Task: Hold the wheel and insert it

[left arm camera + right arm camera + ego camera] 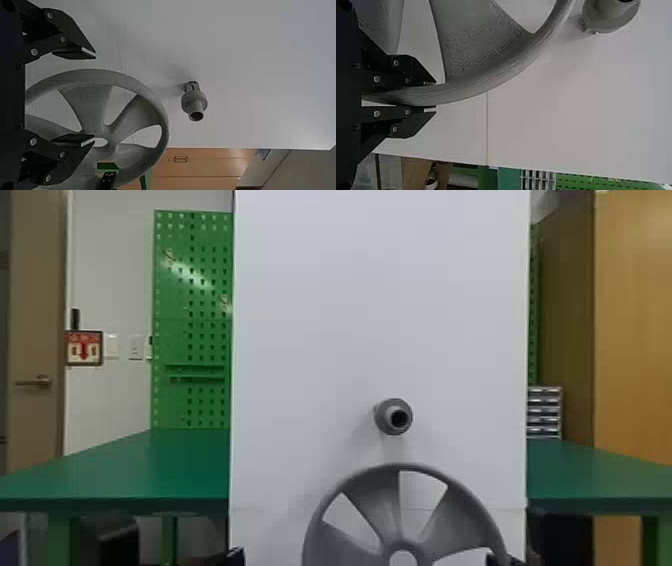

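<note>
Low in the head view, right of centre: grey wheel (382, 515), face toward the camera, lower part cut off by the bottom edge. Directly above it, apart from the rim, a hollow, stepped grey shaft (382, 417) juts from a tall white panel (350, 315). Right gripper (500, 559) at the rim's right side; left gripper (234, 557) at the bottom edge, near the panel's left edge, well apart from the wheel. Green surface (125, 475) shows to either side of the panel, green pegboard (200, 340) behind at left, small drawers (544, 410) at right. Left wrist view: left gripper (95, 99) released, fingers (75, 51) spread wide, nothing between them gripped; spoked wheel just beyond, its hub open, shaft standing clear of the rim. Far side of the rim meets the right gripper. Right wrist view: right gripper (436, 95) clenched on the wheel's rim, one finger to each side of it. Shaft near the rim, not in the hub; wheel not seated.
</note>
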